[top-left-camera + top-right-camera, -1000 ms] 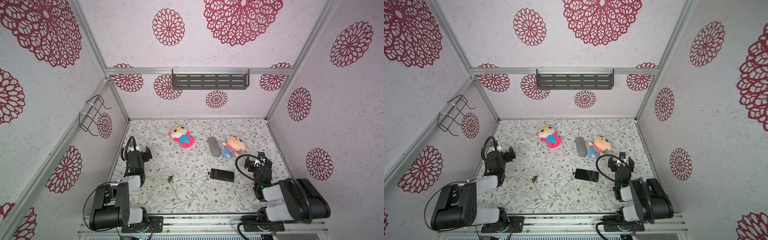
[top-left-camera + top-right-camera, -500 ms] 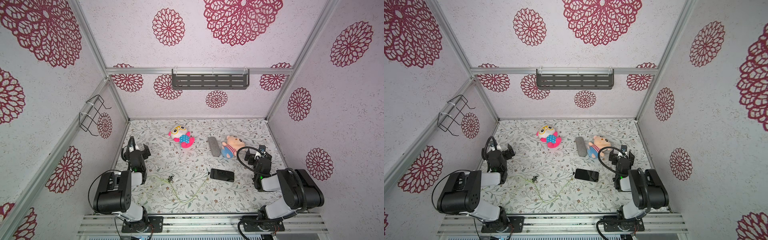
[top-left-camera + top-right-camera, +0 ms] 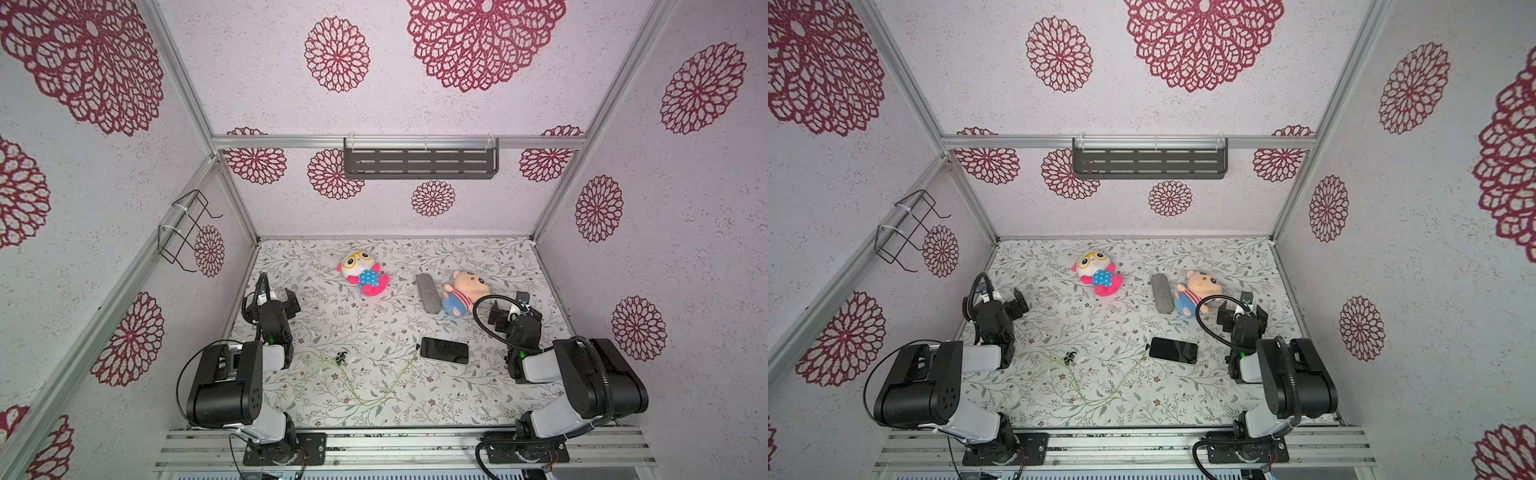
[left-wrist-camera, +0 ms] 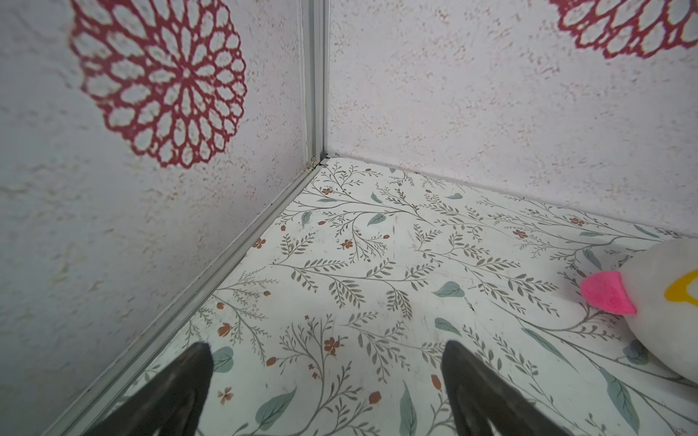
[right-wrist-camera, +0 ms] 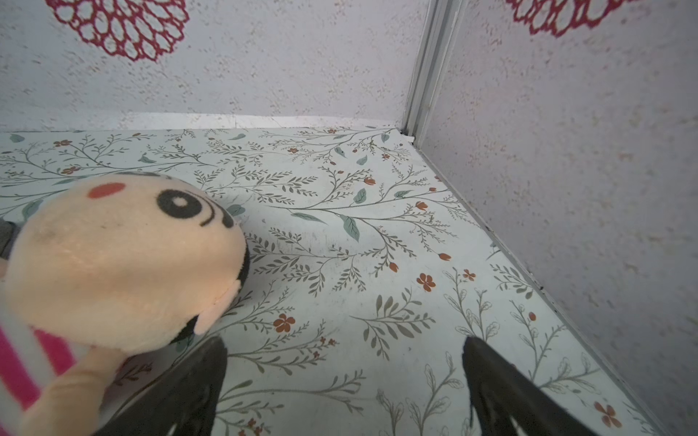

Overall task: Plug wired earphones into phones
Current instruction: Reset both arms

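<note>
The black phone (image 3: 444, 350) (image 3: 1173, 350) lies flat, right of the table's middle. The earphones' pale yellow-green cable (image 3: 353, 386) (image 3: 1084, 390) snakes across the table's front, with the black-and-white earbuds (image 3: 341, 356) (image 3: 1070, 356) at its left. Its other end reaches the phone's left edge; I cannot tell whether it is plugged in. My left gripper (image 3: 276, 297) (image 3: 1003, 299) (image 4: 326, 349) stands open and empty near the left wall. My right gripper (image 3: 511, 309) (image 3: 1241, 311) (image 5: 343, 343) is open and empty near the right wall. Neither wrist view shows the phone or the earphones.
A white-and-pink plush (image 3: 363, 272) (image 3: 1096, 270) (image 4: 661, 302) lies at the back middle. A peach plush (image 3: 463, 291) (image 3: 1196, 291) (image 5: 121, 260) lies just left of my right gripper, with a grey fuzzy pad (image 3: 428, 293) (image 3: 1161, 293) beside it. Walls close in on three sides.
Both arms have moved slightly toward the back, mostly in the first half second. The right gripper has shifted slightly toward the back, beside the peach plush. Phone and earphones have not moved.
</note>
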